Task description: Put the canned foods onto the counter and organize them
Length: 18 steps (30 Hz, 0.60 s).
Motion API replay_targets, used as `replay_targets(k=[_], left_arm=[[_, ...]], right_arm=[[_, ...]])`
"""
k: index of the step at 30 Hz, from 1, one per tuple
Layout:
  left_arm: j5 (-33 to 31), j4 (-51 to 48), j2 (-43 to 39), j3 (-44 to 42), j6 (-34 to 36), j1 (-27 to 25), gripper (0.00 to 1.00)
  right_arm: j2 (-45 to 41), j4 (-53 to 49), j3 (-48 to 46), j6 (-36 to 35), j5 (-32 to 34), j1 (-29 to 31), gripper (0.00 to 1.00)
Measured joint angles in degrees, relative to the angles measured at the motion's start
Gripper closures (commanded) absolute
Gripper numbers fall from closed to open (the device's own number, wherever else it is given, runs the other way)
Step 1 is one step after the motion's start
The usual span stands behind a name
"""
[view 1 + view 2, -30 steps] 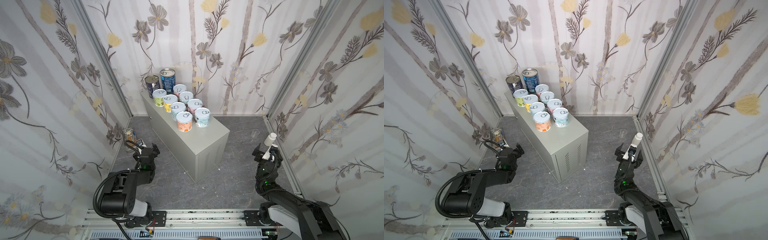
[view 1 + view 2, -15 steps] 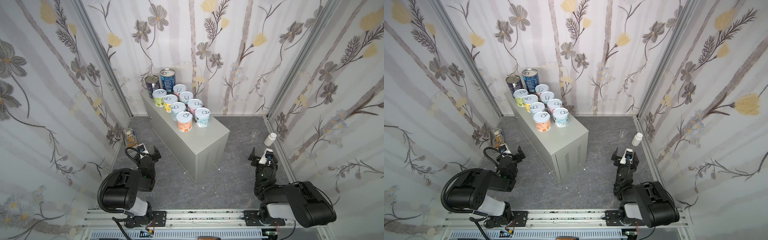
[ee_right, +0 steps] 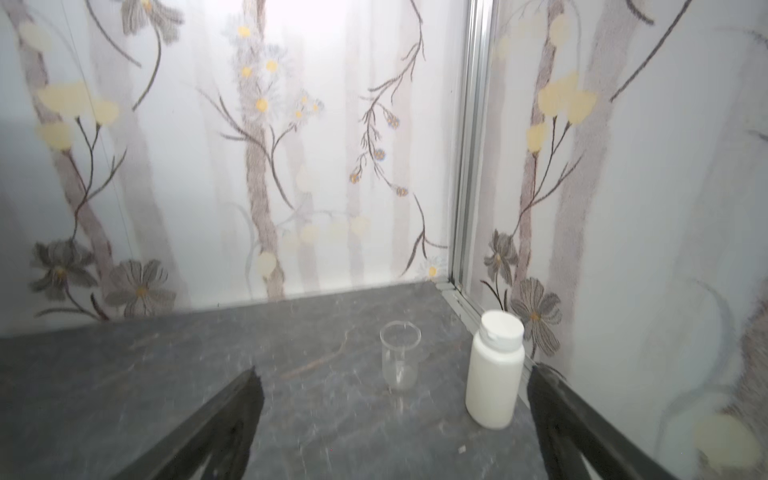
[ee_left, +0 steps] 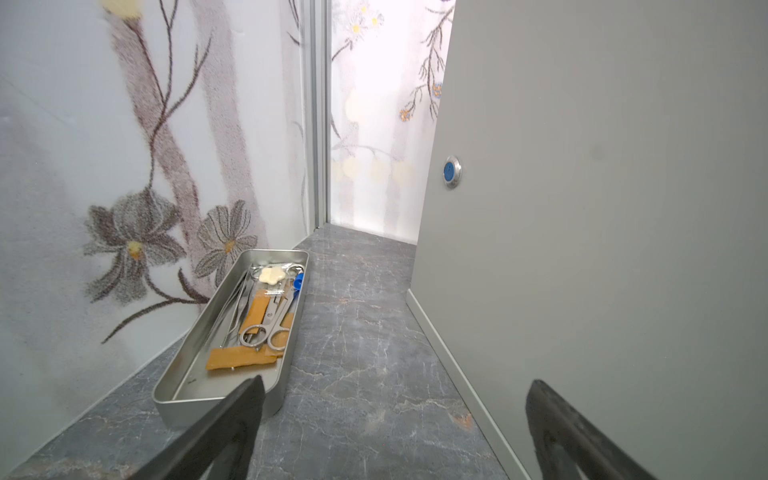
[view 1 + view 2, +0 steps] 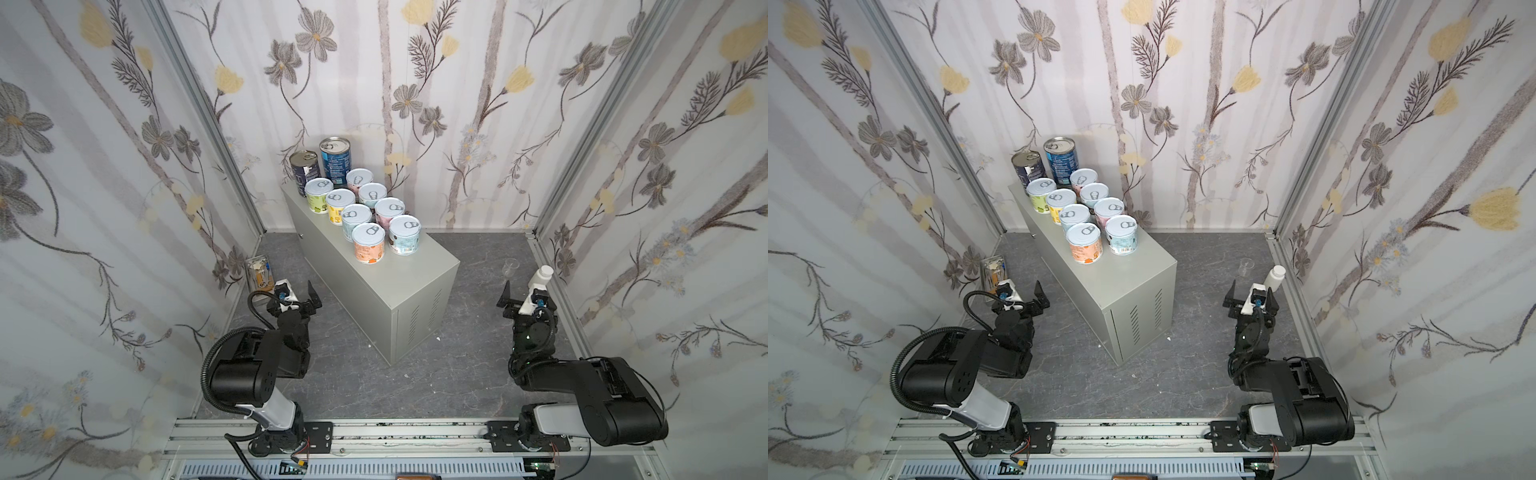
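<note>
10 canned foods [image 5: 368,235] stand paired on the counter [image 5: 424,266], upper centre. Left gripper [image 5: 296,291] and right gripper [image 5: 527,293], lower left and right, gape empty. Sorting looks done, so best they park low, bumping nothing.

arms [image 5: 249,374]: black shells, pale-grey base links | cable [image 5: 203,376]: black (looped)

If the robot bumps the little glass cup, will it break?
Probably fragile: the cup looks like thin clear glass. It stands upright on hard floor, so a bump might tip it. Round, so it may then roll.
</note>
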Motion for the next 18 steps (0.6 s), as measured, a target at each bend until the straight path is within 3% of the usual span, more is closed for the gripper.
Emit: replay_targets(k=[5, 18], left_arm=[[1.6, -2.8, 0.0, 0.1, -0.8, 0.2, 0.0], [2.6, -3.4, 0.0, 0.1, -1.0, 0.2, 0.0]], right_arm=[[0.0, -5.5, 0.4, 2.4, -4.7, -2.3, 0.0], [0.0, -7.3, 0.4, 3.4, -6.0, -2.4, 0.0]])
